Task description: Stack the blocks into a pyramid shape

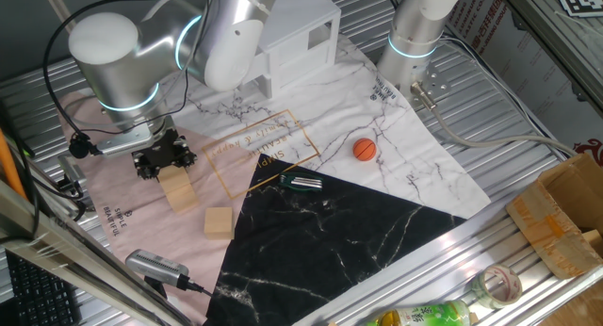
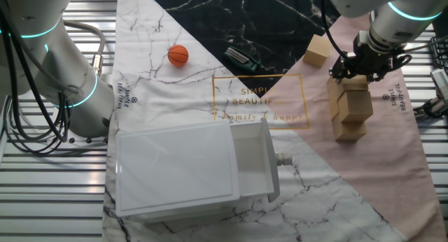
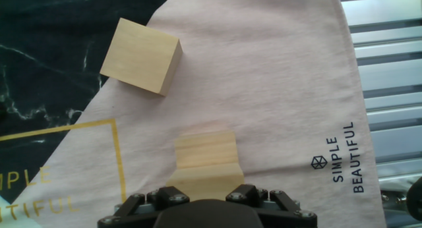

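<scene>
The gripper hangs directly above the stack of blocks on the pink part of the cloth. Whether its fingers pinch the top block or stand apart from it cannot be told — the hand view shows only the black base of the fingers and wood just below it. The stack has several cubes, one upon another and a little shifted. One loose block lies apart, at the border between the pink and the black marble pattern.

The cubes look like plain light wood — probably light in weight, stiff, with flat faces and sharp edges, not fragile. Their surface seems dry, so slipping should be small. The best hold is likely on two opposite flat faces, near the middle of the height. The orange ball and the white drawer cabinet stand well apart.
</scene>
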`<action>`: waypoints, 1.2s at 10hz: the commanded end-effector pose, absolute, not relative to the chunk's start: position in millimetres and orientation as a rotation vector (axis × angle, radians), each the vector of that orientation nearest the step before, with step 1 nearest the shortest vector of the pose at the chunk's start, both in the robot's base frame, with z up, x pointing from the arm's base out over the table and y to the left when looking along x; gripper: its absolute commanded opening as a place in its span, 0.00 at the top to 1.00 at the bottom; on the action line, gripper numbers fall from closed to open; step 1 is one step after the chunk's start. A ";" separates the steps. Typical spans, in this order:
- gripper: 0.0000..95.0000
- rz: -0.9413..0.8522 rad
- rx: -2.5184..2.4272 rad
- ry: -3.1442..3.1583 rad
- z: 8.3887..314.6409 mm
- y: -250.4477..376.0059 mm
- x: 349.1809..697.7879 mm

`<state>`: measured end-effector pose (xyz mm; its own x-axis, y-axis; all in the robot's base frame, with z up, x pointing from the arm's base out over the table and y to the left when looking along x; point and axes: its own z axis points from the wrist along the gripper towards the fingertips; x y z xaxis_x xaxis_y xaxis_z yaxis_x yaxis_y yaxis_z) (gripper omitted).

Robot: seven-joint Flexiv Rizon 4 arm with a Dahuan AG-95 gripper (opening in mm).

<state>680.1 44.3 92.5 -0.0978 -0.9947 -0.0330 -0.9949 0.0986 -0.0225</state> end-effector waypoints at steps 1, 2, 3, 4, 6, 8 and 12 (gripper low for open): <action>0.60 0.010 -2.085 2.297 92.8 44.6 680.8; 0.60 0.007 -2.088 2.295 92.9 44.8 681.0; 0.60 0.006 -2.089 2.295 92.9 44.8 681.0; 0.60 0.005 -2.090 2.295 92.9 44.9 681.1; 0.60 0.003 -2.096 2.291 92.8 44.9 681.1; 0.40 -0.003 -2.106 2.288 92.8 44.9 681.1; 0.40 -0.018 -2.109 2.298 92.2 44.6 681.4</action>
